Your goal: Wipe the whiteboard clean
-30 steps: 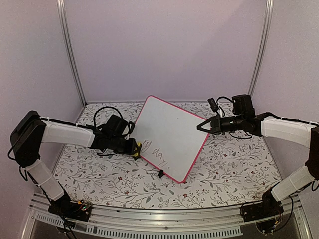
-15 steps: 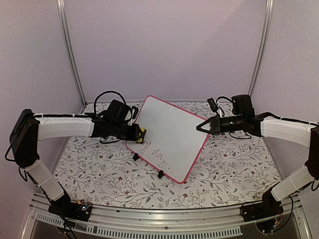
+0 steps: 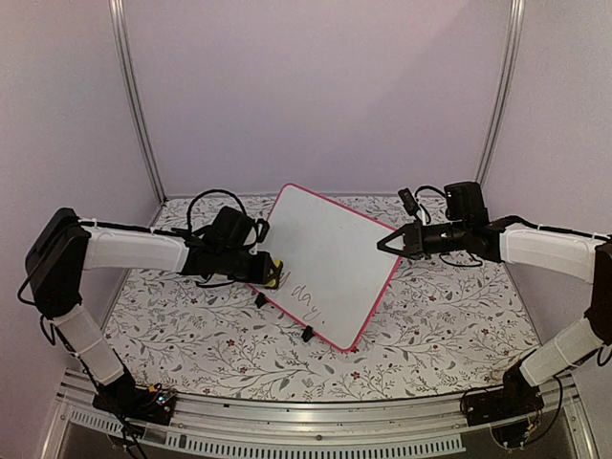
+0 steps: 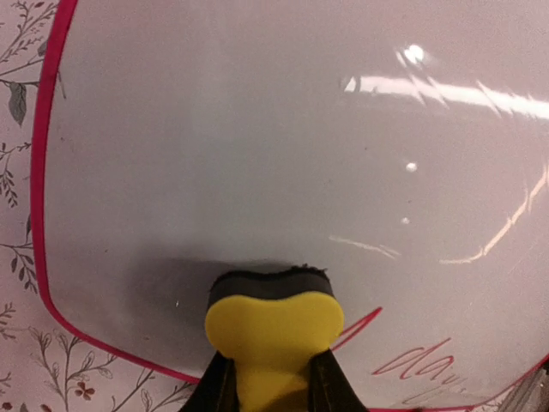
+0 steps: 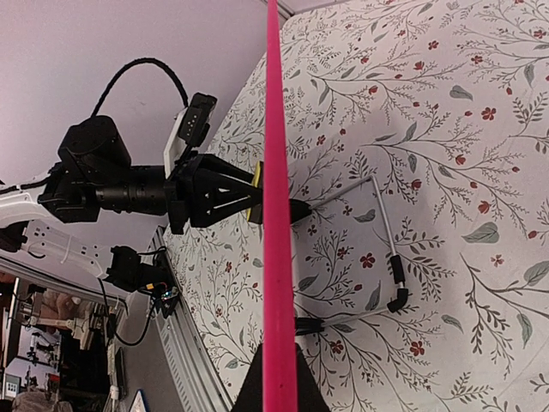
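Note:
The whiteboard [image 3: 330, 251], white with a pink frame, stands tilted on its black clip feet in the middle of the table. Red handwriting [image 3: 306, 301] remains near its lower left edge. My left gripper [image 3: 264, 271] is shut on a yellow eraser [image 4: 273, 330], whose black felt [image 4: 270, 283] presses on the whiteboard [image 4: 257, 129] just left of the handwriting [image 4: 420, 360]. My right gripper [image 3: 386, 245] is shut on the board's right edge. In the right wrist view that pink edge [image 5: 276, 215] runs straight up from the right gripper [image 5: 280, 388], with the left gripper [image 5: 225, 193] behind it.
A floral cloth [image 3: 449, 316] covers the table. The board's wire stand [image 5: 386, 232] rests on the cloth behind it. Metal posts [image 3: 134, 105] and pale walls close the back and sides. An aluminium rail [image 3: 316, 421] runs along the near edge.
The left gripper with the eraser swept up along the board's left side, then came back down a little toward the writing. The right gripper and the board held still.

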`<move>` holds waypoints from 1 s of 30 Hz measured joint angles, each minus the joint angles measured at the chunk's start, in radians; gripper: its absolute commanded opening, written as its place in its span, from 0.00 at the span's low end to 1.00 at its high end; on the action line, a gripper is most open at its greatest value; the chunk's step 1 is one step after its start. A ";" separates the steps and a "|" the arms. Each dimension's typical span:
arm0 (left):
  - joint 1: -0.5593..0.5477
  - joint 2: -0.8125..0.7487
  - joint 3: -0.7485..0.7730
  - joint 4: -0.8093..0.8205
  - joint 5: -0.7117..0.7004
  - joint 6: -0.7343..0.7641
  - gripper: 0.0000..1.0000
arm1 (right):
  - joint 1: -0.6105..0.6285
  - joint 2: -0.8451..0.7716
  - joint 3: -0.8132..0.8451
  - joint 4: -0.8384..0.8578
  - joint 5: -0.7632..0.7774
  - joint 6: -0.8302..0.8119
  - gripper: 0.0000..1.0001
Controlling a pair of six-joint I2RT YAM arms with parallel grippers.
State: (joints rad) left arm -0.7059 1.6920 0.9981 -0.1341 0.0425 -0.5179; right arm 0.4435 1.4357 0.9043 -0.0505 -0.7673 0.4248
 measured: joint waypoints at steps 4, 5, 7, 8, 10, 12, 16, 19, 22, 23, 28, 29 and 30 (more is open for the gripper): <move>-0.006 -0.024 -0.073 0.008 0.007 -0.018 0.00 | 0.000 0.000 0.000 0.002 -0.001 -0.002 0.00; -0.008 -0.030 -0.091 0.008 0.010 -0.023 0.00 | 0.000 0.000 0.000 0.003 -0.001 -0.003 0.00; -0.008 -0.035 -0.117 0.008 0.014 -0.030 0.00 | 0.000 0.000 0.000 0.003 -0.002 -0.003 0.00; -0.008 -0.038 -0.129 0.008 0.017 -0.034 0.00 | 0.000 0.000 0.000 0.004 -0.002 -0.003 0.00; -0.008 -0.043 -0.139 0.010 0.018 -0.036 0.00 | 0.000 0.002 0.000 0.007 -0.005 -0.009 0.00; -0.008 -0.045 -0.142 0.010 0.018 -0.037 0.00 | 0.000 0.002 0.000 0.007 -0.005 -0.014 0.00; -0.010 -0.055 -0.142 -0.009 0.003 -0.037 0.00 | 0.000 0.002 0.000 0.007 -0.005 -0.018 0.00; -0.011 -0.079 -0.142 -0.044 -0.019 -0.034 0.00 | 0.002 0.006 0.000 0.010 -0.008 -0.018 0.00; -0.012 -0.117 -0.131 -0.069 -0.043 -0.026 0.00 | 0.002 0.008 0.000 0.012 -0.010 -0.018 0.00; -0.012 -0.127 -0.121 -0.072 -0.049 -0.023 0.00 | 0.002 0.008 0.000 0.012 -0.011 -0.018 0.00; -0.012 -0.124 -0.026 -0.065 -0.054 -0.006 0.00 | 0.002 0.008 0.000 0.013 -0.011 -0.018 0.00; -0.013 -0.114 -0.013 -0.062 -0.051 -0.006 0.00 | 0.002 0.008 0.000 0.013 -0.011 -0.018 0.00; -0.013 -0.099 -0.002 -0.058 -0.047 -0.005 0.00 | 0.002 0.008 0.000 0.013 -0.011 -0.018 0.00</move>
State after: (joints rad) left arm -0.7189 1.5929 0.9962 -0.1917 -0.0040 -0.5232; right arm 0.4450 1.4433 0.9043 -0.0376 -0.7784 0.4065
